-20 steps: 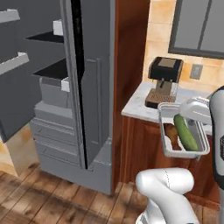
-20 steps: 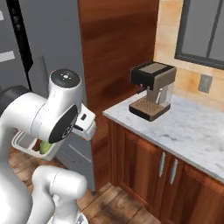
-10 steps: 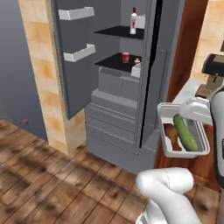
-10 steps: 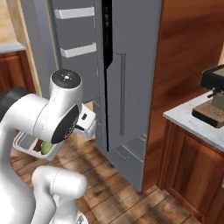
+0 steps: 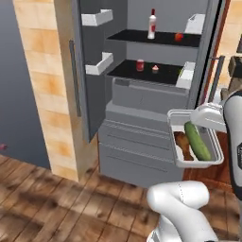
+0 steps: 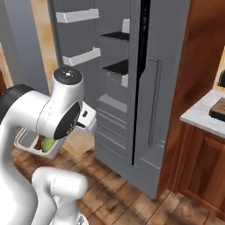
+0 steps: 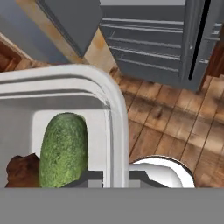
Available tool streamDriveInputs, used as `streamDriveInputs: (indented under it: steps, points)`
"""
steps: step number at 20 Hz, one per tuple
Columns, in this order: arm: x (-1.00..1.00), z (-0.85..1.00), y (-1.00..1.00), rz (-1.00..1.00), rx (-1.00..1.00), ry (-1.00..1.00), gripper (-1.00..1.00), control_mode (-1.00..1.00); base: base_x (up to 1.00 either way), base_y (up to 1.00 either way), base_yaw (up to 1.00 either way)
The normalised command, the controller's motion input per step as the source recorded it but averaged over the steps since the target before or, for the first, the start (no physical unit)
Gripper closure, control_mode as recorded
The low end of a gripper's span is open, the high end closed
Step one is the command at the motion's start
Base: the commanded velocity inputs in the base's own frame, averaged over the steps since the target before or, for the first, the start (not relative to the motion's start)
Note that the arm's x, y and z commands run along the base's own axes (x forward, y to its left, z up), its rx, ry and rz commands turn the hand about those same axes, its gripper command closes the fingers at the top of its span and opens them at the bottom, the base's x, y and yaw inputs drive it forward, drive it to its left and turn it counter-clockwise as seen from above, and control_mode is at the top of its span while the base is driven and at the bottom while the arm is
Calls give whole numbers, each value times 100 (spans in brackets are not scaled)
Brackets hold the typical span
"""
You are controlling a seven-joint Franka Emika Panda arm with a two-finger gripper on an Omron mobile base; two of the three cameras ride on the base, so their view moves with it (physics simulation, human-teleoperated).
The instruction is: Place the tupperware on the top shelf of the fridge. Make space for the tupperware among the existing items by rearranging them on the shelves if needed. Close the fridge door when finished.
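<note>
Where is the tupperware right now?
The tupperware is held by the gripper at its rim, low right in the left base view, before the open fridge's drawers.

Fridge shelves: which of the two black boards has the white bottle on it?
The top shelf: the white bottle stands there beside a red fruit; the lower shelf holds a can.

1. The top shelf (image 5: 156, 38) is sitting high and ahead of the gripper, carrying a white bottle (image 5: 152, 24) with a red cap and, to its right, a red fruit (image 5: 178, 36).
2. The lower shelf (image 5: 137, 72) is sitting under it, carrying a red can (image 5: 140, 65) and a tiny cupcake (image 5: 155, 69) just beside it.
3. The wooden floor (image 5: 56, 203) is lying far below the gripper.
</note>
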Motion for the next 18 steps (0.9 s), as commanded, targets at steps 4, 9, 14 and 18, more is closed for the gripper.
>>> streamDriveInputs:
  steps: [4,9,14,18]
  points:
    - [0,0,0,0,0,0,100,100,25,96,-61]
    - [0,0,0,0,0,0,100,100,40,89,-48]
    - [0,0,0,0,0,0,100,100,55,23,-23]
    - [0,0,0,0,0,0,100,100,70,-3,0]
